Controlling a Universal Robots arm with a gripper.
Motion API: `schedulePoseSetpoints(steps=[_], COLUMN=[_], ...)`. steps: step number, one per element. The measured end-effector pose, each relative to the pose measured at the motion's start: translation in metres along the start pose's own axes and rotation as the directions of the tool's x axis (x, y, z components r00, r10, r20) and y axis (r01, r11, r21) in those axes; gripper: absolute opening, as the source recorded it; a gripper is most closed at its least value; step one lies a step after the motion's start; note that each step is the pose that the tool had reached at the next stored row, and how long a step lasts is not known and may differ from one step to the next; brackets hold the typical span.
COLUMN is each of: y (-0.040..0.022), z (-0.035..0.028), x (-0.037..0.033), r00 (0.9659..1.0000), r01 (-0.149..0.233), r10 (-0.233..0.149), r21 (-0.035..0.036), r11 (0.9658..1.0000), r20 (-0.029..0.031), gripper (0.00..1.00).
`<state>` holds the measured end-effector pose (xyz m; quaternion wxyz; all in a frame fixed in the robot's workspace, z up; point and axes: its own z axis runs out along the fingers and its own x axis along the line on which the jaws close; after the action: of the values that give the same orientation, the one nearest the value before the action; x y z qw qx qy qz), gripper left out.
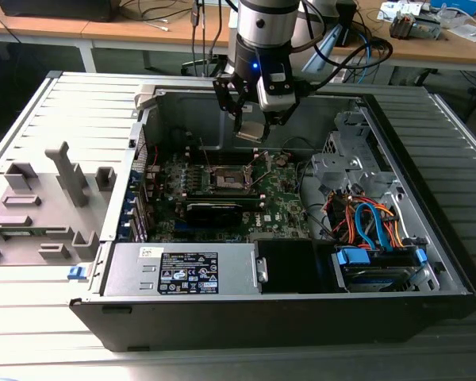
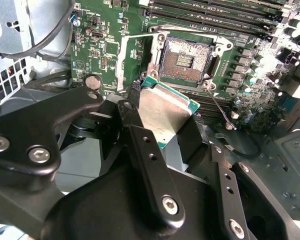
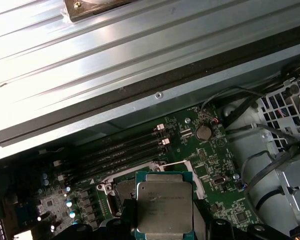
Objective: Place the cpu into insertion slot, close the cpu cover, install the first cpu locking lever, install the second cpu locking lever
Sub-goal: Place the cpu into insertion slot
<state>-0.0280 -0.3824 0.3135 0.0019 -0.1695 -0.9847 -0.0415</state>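
Black fingers (image 2: 140,150) of the hand (image 2: 165,125) are nearest to me in the second wrist view. They are closed on two opposite edges of the cpu (image 2: 167,107), its metal top up. Below, the largest thing is the open computer case (image 1: 262,317), then its green board (image 2: 100,30). On that board the insertion slot (image 2: 186,59) lies bare, and the cpu cover (image 2: 121,65) stands swung open just beside it. As I judge, the cpu hangs clear above the slot, a little off toward the cover's side, not touching.
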Motion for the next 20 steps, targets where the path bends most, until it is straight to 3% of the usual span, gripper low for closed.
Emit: schedulePoseSetpoints(steps=[10,13,20], y=[0.0,-0.0002,-0.0002], z=[0.0004,0.0019,0.0029], x=[0.0,0.0,0.0], r00=[1.0,0.9996,0.9993], r01=[-0.007,-0.029,-0.035], r10=[0.007,0.029,0.035], r21=[0.0005,0.0069,0.0106], r11=[1.0,0.9996,0.9993], r20=[0.0008,0.0051,0.0072], gripper=[0.54,0.54,0.54])
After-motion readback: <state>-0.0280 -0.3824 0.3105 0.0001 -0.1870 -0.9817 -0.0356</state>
